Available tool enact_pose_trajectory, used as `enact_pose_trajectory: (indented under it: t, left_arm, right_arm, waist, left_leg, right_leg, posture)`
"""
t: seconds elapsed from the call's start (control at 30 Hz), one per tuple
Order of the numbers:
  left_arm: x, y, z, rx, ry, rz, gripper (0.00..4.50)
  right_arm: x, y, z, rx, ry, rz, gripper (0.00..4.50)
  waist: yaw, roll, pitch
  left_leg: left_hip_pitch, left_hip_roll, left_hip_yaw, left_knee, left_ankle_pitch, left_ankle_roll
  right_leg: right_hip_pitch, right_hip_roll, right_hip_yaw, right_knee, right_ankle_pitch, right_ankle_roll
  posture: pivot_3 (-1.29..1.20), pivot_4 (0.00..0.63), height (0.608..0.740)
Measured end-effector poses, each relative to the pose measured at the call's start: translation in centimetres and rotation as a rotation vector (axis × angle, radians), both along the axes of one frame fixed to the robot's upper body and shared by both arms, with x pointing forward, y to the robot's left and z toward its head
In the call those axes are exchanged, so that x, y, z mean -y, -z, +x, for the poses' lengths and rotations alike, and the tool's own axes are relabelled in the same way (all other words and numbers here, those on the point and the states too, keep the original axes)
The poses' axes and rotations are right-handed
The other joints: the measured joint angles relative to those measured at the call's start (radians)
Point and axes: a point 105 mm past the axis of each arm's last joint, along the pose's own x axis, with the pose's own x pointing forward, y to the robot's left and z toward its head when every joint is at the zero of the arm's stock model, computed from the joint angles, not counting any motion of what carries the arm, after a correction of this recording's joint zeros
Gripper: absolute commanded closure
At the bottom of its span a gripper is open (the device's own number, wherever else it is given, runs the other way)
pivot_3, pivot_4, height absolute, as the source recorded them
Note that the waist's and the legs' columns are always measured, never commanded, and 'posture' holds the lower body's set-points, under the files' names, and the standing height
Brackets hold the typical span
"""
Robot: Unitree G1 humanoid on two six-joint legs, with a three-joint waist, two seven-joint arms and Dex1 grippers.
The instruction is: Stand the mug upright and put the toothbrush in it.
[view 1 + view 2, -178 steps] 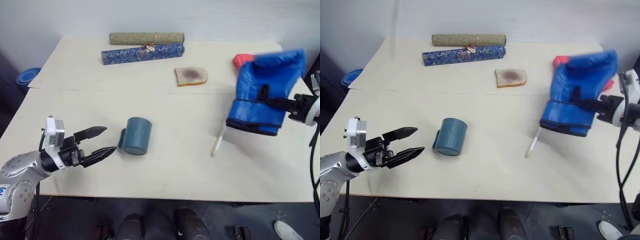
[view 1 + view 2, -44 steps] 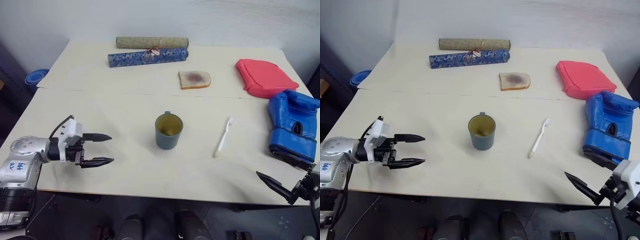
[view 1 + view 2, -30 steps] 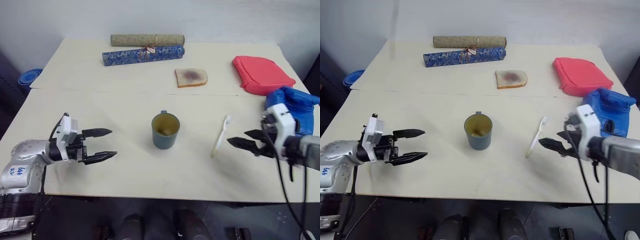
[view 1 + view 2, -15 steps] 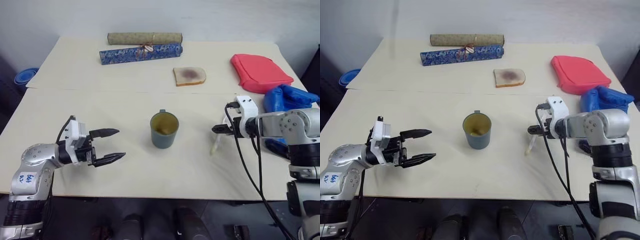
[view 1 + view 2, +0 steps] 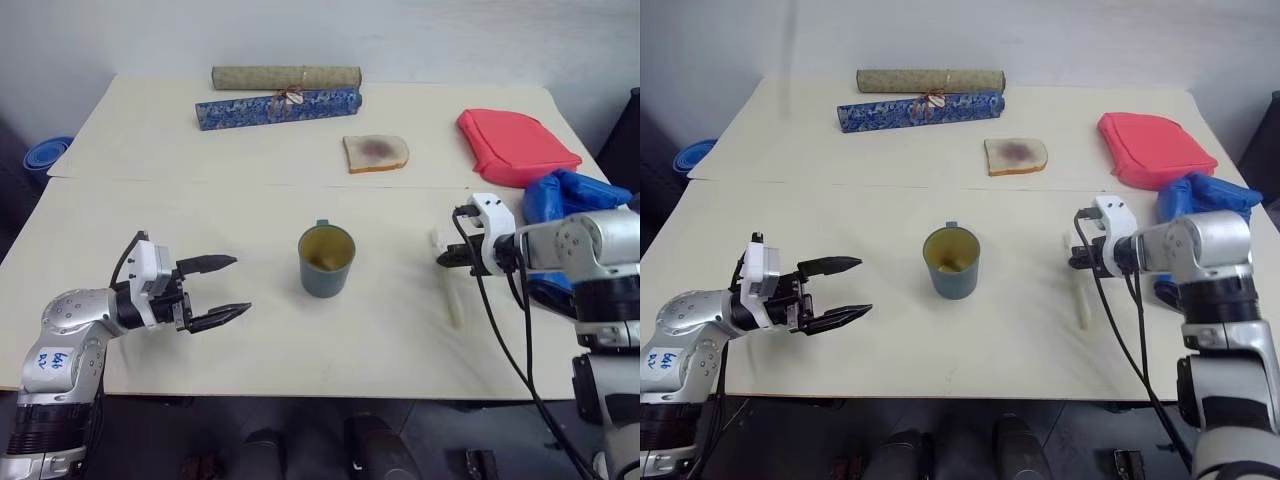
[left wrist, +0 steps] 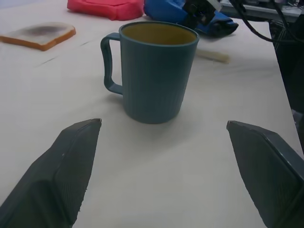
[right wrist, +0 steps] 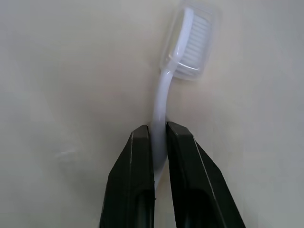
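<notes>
You were on the toothbrush step: the mug (image 5: 326, 259) already stood upright mid-table, mouth up. Your right gripper (image 7: 159, 142) had its jaws clamped on the neck of the toothbrush (image 7: 164, 102), just below the bristle head, with the brush already lifted just off the table (image 5: 250, 190) right of the mug. Your left gripper (image 5: 226, 289) hung wide open and empty, left of the mug. Next you needed to lift higher, tip the brush upright and carry it over the mug's mouth. Compared with half a second earlier, the right jaws were still closed and the brush had swung round.
</notes>
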Motion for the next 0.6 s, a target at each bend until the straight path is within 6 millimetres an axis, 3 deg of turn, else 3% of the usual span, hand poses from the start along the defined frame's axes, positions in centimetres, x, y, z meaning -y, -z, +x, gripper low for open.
enact_pose_trajectory:
  t: [0.07, 0.13, 0.23, 0.27, 0.4, 0.5, 0.6]
  left_arm:
    - [0.0, -0.3, 0.1, -0.007, -0.009, -0.031, 0.00]
    - [0.2, -0.7, 0.0, -0.022, -0.005, -0.063, 0.00]
    - [0.6, -1.0, -0.1, -0.054, 0.008, -0.101, 0.00]
    - [0.7, -0.9, -0.2, -0.065, 0.010, -0.104, 0.00]
    - [0.7, -0.8, -0.2, -0.082, 0.009, -0.105, 0.00]
    - [0.9, -0.8, -0.1, -0.087, 0.011, -0.105, 0.00]
    - [1.0, -0.8, -0.1, -0.089, 0.016, -0.108, 0.00]
  right_arm:
    - [-1.4, -2.2, -0.3, 0.158, -0.129, 0.115, 4.42]
    - [-3.7, -7.0, -0.9, 0.453, -0.268, 0.300, 4.42]
    - [-6.4, -12.8, -3.5, 0.777, -0.428, 0.501, 4.42]
    - [-7.2, -13.8, -4.5, 0.843, -0.471, 0.544, 4.42]
    - [-12.2, -15.3, -8.0, 0.929, -0.652, 0.702, 4.42]
    - [-14.1, -15.7, -8.1, 0.984, -0.642, 0.765, 4.42]
    - [-15.1, -15.1, -7.0, 1.043, -0.624, 0.715, 4.42]
  waist:
    - [0.001, 0.004, 0.003]
    - [-0.003, 0.005, 0.003]
    - [-0.004, 0.005, 0.003]
    - [-0.004, 0.005, 0.003]
    - [-0.006, 0.005, 0.003]
    - [-0.004, 0.005, 0.003]
    - [-0.002, 0.005, 0.003]
  left_leg:
    - [-0.001, -0.001, 0.000, 0.000, 0.000, 0.000]
    - [-0.001, 0.000, 0.001, 0.000, 0.000, 0.000]
    - [0.000, 0.002, -0.001, 0.000, 0.001, -0.002]
    - [0.000, 0.002, -0.002, 0.000, 0.001, -0.002]
    - [0.000, 0.002, -0.002, 0.000, 0.001, -0.003]
    - [0.000, 0.001, -0.002, 0.001, 0.002, -0.003]
    - [0.000, -0.001, -0.003, 0.001, 0.002, -0.003]
  right_leg:
    - [0.000, 0.000, 0.000, 0.000, 0.000, 0.000]
    - [-0.001, 0.002, 0.001, 0.000, 0.000, 0.000]
    - [-0.001, 0.004, 0.000, 0.002, 0.000, 0.000]
    - [-0.001, 0.004, 0.000, 0.002, 0.000, 0.000]
    - [-0.001, 0.003, 0.000, 0.003, 0.000, 0.000]
    - [-0.001, 0.002, -0.001, 0.003, 0.000, 0.000]
    - [-0.001, 0.000, -0.002, 0.003, 0.000, 0.000]
  posture:
    - [0.00, 0.150, 0.740]
    - [0.00, 0.150, 0.740]
    - [0.00, 0.150, 0.740]
    - [0.00, 0.150, 0.740]
    - [0.00, 0.150, 0.740]
    - [0.00, 0.150, 0.740]
    - [0.00, 0.150, 0.740]
